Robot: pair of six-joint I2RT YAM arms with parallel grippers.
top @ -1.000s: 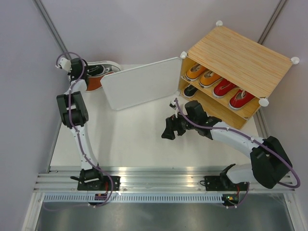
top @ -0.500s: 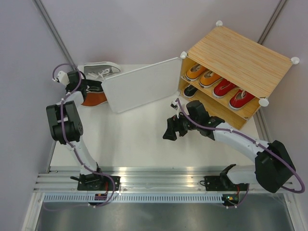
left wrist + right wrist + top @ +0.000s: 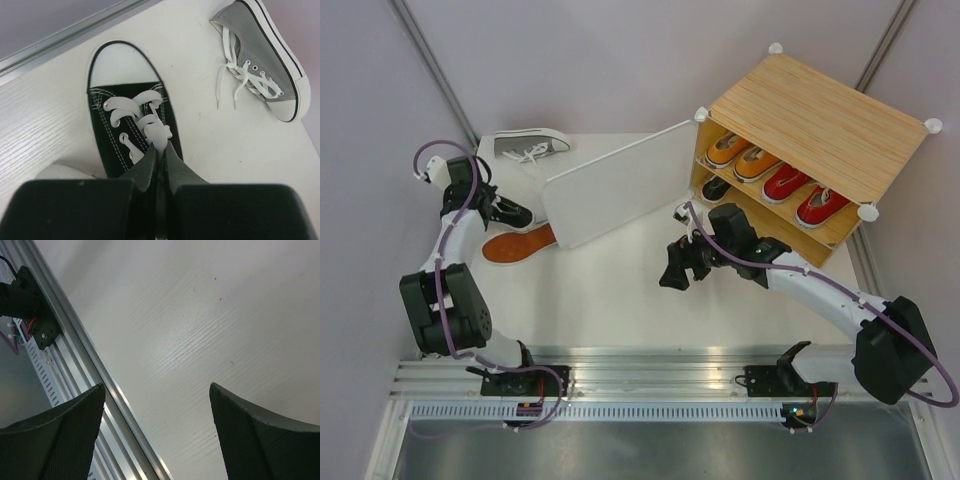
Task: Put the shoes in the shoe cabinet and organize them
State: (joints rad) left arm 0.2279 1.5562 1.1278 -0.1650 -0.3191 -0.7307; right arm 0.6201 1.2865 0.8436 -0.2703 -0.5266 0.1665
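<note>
My left gripper point(image 3: 496, 211) point(image 3: 161, 150) is shut on the white laces of a black shoe point(image 3: 129, 117) at the table's left side. Another shoe beside it is tipped over so that its orange-brown sole point(image 3: 518, 245) shows from above. A grey shoe point(image 3: 525, 147) point(image 3: 265, 57) lies on its own at the far left, behind the shoe cabinet's open white door point(image 3: 615, 185). The shoe cabinet point(image 3: 820, 115) stands at the back right. Two orange shoes point(image 3: 740, 155) and two red shoes point(image 3: 802, 194) sit on its upper shelf, and a black shoe point(image 3: 714, 189) sits below them. My right gripper point(image 3: 672, 268) point(image 3: 157, 390) hangs open over bare table.
The open door swings out across the table's middle back, close to the held shoe. An aluminium rail point(image 3: 650, 365) point(image 3: 75, 340) runs along the near edge by the arm bases. Walls close in on the left and back.
My left gripper has drawn the black shoe toward the near side, away from the grey shoe and out from beside the door. The right arm has hardly moved.
</note>
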